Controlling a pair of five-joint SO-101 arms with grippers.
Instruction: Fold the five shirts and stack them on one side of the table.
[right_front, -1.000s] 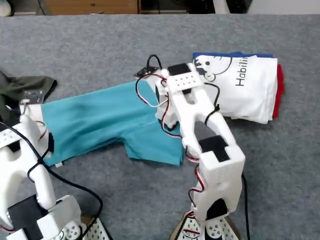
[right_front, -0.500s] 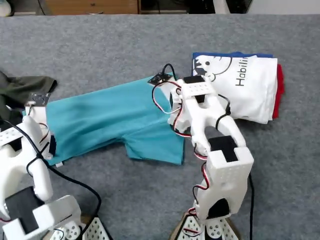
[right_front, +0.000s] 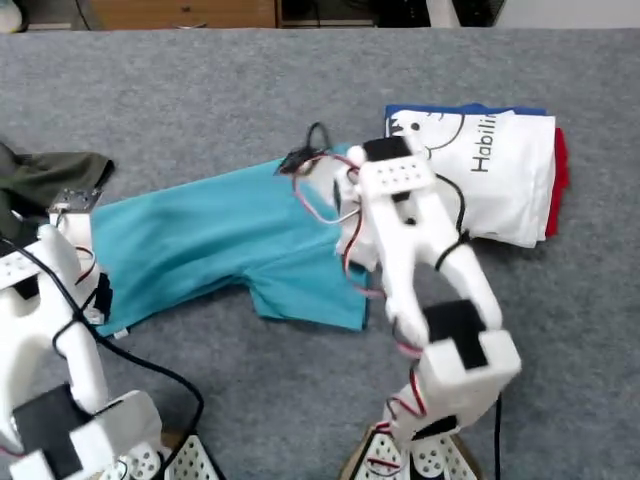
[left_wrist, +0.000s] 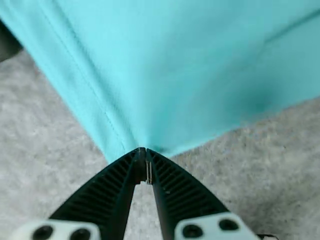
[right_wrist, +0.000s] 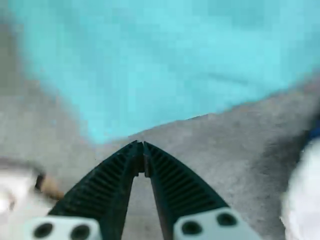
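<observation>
**One corner missed**

Left end effector (left_wrist: 145, 156) pinches the hem of the teal shirt (right_front: 210, 235) spread on the bench (right_front: 200, 90). Right end effector (right_wrist: 140, 148) sits closed and empty just beside that shirt's edge; lifting now could skew the fold.

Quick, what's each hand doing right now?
Left hand: closed, pinching the teal shirt's edge.
Right hand: closed, holding nothing.
</observation>
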